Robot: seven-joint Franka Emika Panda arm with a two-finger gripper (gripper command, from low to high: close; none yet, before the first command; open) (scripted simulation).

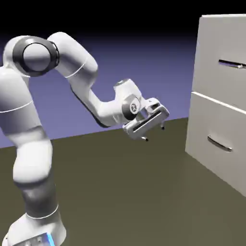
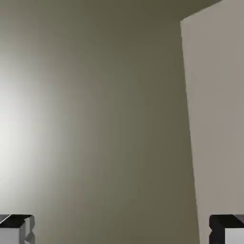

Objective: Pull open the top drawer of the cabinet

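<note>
The tall, boxy light-grey cabinet (image 1: 196, 101) is set at the exterior view's right. In its upper part, above the pale seam, the flat light-grey top drawer (image 1: 211, 57) is seen, fitted with a slim, dark, straight bar handle (image 1: 232, 63). The lower light-grey drawer front (image 1: 206, 166), with its curved dark metallic handle (image 1: 219, 143), is placed directly beneath. The white two-finger gripper (image 1: 154, 134) is held to the left of the cabinet, well apart from it and tilted downward, with its fingers spread wide and nothing gripped between them. A small round dark-and-white mark (image 1: 134, 108) is shown on the wrist; no lettering can be read.
</note>
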